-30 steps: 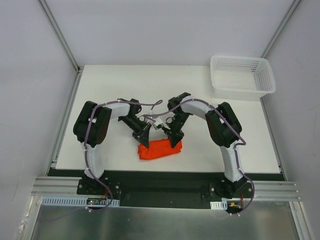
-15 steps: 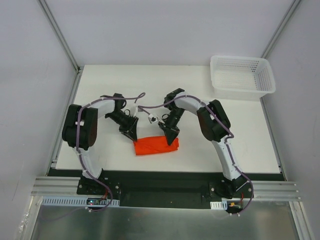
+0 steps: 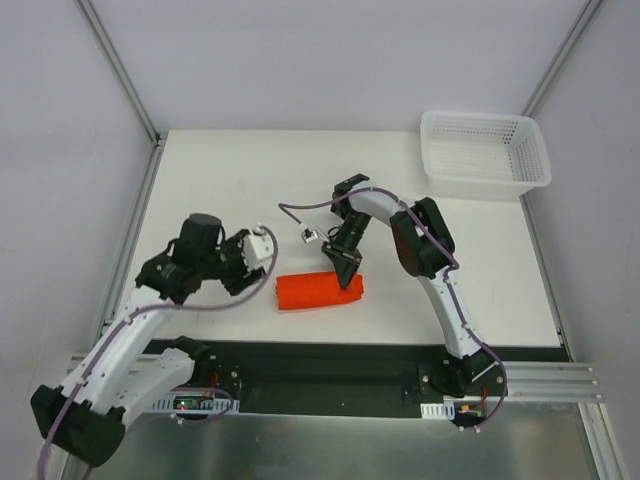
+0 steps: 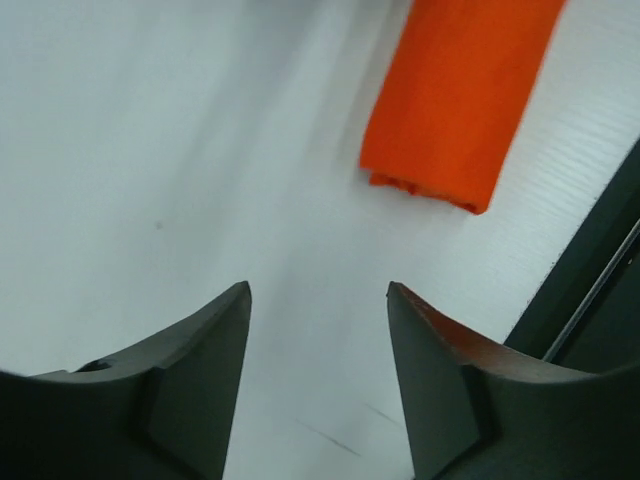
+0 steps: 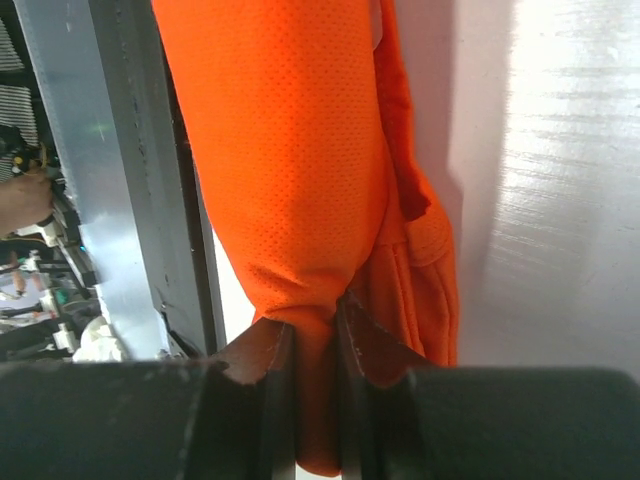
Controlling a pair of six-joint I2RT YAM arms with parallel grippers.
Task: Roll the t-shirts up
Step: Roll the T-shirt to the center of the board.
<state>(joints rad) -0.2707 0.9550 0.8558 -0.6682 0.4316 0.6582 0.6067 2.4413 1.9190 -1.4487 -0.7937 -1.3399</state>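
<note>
The desk [image 3: 200,180] carries only two things: a white mesh basket [image 3: 470,185] in its far right corner, and the orange-red t-shirt [image 3: 318,291] well apart from it, at the near middle, close to the front edge.

The big change is in the left arm [image 3: 130,330]. Half a second ago it reached in to the roll's left end. Now it has swung back to the near left, leaving bare desk between it and the shirt. The left end effector [image 4: 318,290] is wide open and holds nothing; its wrist camera sees the roll's end from a short way off. The right arm [image 3: 420,240] has hardly shifted and is still bent down over the roll's right end. The right end effector [image 5: 318,330] is closed almost fully, with a thin fold of orange fabric pinched between its fingers.

I read this as the rolling being finished, or nearly so. One arm has let go and the other has the roll by its end, perhaps to carry it to the basket.

The shirt itself is a short, compact bundle lying crosswise on the desk, and it has barely moved. From above it looks smooth and even. At its left end, stacked layer edges show. At the right end, a looser flap lies beside the main roll. The cloth has a fine dotted weave.
</note>
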